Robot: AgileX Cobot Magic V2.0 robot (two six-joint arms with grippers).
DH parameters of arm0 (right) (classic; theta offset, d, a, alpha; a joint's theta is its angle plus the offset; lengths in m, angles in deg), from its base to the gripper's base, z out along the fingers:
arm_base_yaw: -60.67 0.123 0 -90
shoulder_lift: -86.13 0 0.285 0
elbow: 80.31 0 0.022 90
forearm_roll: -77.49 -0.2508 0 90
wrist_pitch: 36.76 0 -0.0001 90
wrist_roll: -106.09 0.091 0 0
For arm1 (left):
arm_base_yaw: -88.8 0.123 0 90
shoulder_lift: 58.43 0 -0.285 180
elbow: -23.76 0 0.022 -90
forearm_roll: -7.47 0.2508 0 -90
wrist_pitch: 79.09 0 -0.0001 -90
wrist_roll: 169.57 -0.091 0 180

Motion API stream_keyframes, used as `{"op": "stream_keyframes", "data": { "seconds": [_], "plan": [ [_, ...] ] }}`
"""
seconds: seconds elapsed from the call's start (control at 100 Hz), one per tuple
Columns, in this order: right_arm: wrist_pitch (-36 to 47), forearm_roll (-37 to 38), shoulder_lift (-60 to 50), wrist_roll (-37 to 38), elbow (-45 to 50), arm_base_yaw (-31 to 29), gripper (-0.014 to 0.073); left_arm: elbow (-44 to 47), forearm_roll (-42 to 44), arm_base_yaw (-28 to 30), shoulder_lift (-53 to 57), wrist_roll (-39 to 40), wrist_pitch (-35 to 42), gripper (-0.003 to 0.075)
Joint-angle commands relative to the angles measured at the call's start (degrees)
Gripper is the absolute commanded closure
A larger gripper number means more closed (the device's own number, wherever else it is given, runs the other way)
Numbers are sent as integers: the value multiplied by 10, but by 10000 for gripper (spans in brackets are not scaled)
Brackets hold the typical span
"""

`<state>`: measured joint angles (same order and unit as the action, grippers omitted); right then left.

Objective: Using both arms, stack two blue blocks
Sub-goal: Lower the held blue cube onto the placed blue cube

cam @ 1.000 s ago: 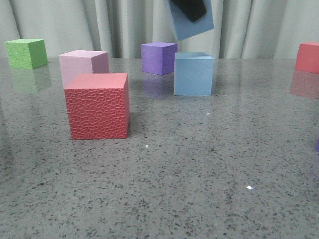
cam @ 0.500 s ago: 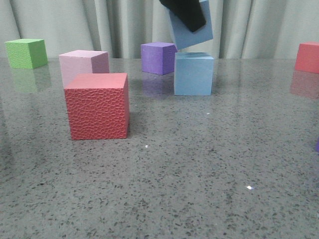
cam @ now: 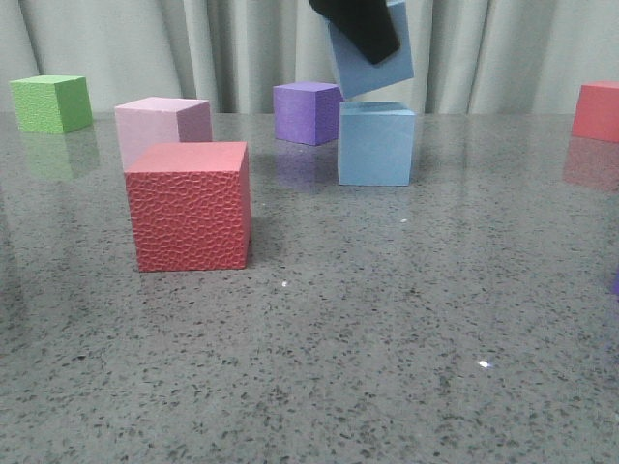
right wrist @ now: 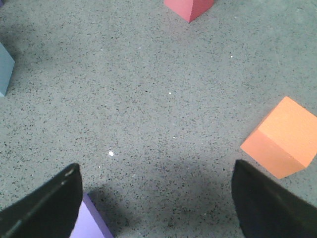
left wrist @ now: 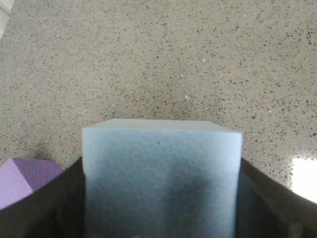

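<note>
Blue block point(cam: 387, 60) pinched in left fingers point(cam: 360, 24), purple cube point(cam: 308, 112) beside, right fingers point(right wrist: 257, 203) spread.

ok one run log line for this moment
left gripper: shut on tilted pale blue foam cube | above second pale blue foam cube, not touching | right gripper: open, empty

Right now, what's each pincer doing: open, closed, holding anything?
Left pincer: closed on a pale sky-blue foam cube, held in the air.
Right pincer: open, holding nothing.
</note>
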<state>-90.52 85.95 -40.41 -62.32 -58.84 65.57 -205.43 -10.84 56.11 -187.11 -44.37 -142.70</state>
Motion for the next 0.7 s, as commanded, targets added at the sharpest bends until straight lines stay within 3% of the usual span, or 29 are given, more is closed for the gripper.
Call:
{"op": "stream_keyframes", "data": {
  "seconds": [0.0,0.69],
  "plan": [
    [38,8,-1,-4,-13,-4,-15,-17,-27,-3,32,-6,22,447],
    [38,8,-1,-4,-13,-4,-15,-17,-30,-3,22,-9,11,447]
  ]
}}
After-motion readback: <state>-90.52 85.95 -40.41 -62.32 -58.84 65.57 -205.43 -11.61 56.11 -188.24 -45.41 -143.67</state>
